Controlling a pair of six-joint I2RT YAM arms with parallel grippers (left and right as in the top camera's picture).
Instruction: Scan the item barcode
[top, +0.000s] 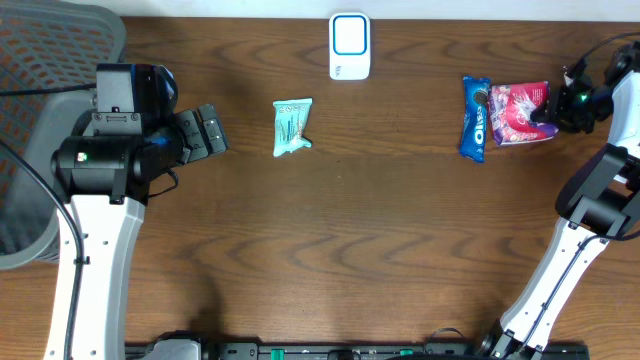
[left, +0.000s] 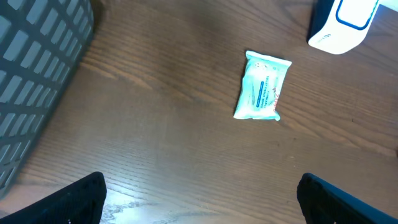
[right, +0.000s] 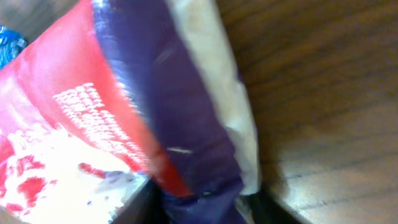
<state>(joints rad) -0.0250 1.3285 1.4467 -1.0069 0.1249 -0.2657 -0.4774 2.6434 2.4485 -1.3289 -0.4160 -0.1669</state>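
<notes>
Nearest, both arm bases at the near edge of the table (top: 380, 250), one left and one right. Beyond them, midway across the wood, a row of three packs. At the right end of that row, the right gripper (top: 557, 118): jaws drawn in and, by the look of the wrist view, pinched on the right edge of the red and purple pouch (top: 520, 112), crimped purple seam filling the gap between the two dark fingertips. Pouch flat on the wood, directly left of that claw, its left edge up against a blue Oreo pack (top: 476, 117). Outline close to square, no clear long axis, gripped seam lined up near to far. Glossy film, red face with white print and a pale patch, purple border. Soft, likely to sag once lifted. No barcode to be made out in any view. Toward the left end of the row, well apart, the left gripper (top: 208, 133): released, fingers spread wide, holding nothing, pointed at a teal packet (top: 292, 127) to its right. Farthest, at the far edge, the white scanner (top: 349, 46) with a blue-framed window, far and well left of the pouch. Closer to the left arm by position, yet probably a carry leftward and away for the right arm, code side turned toward the window.
</notes>
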